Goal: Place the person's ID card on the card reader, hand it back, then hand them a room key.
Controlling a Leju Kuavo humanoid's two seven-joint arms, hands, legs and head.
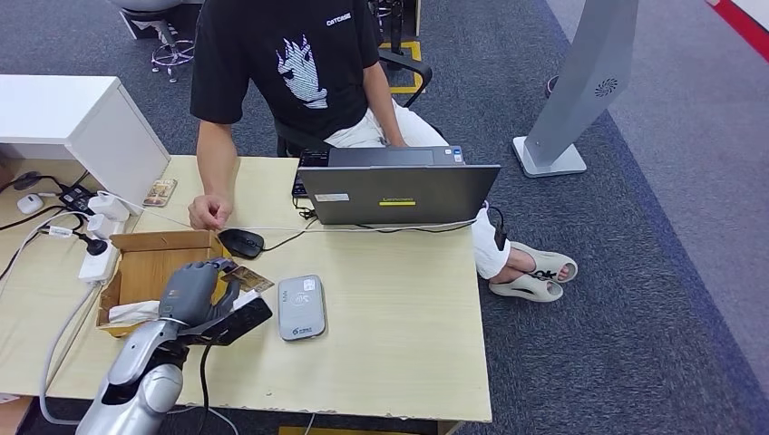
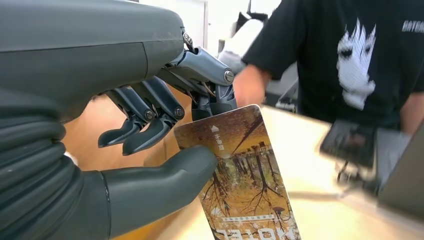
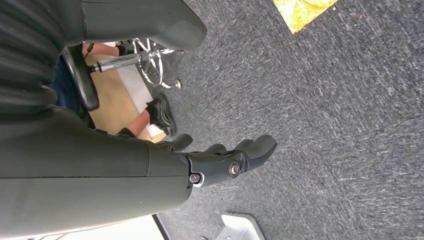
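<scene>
My left hand hovers over the right edge of an open cardboard box and pinches a room key card between thumb and fingers. In the left wrist view the card shows a brown forest picture with "HOTEL" printed on it, and the thumb presses on its face. The grey card reader lies flat on the table just right of that hand, with nothing on it. The person's hand rests on the table behind the box. My right hand hangs over grey carpet, holding nothing.
A black mouse and an open laptop sit between me and the seated person. Another small card lies at the far left by a white cabinet. Power strips and cables lie left of the box.
</scene>
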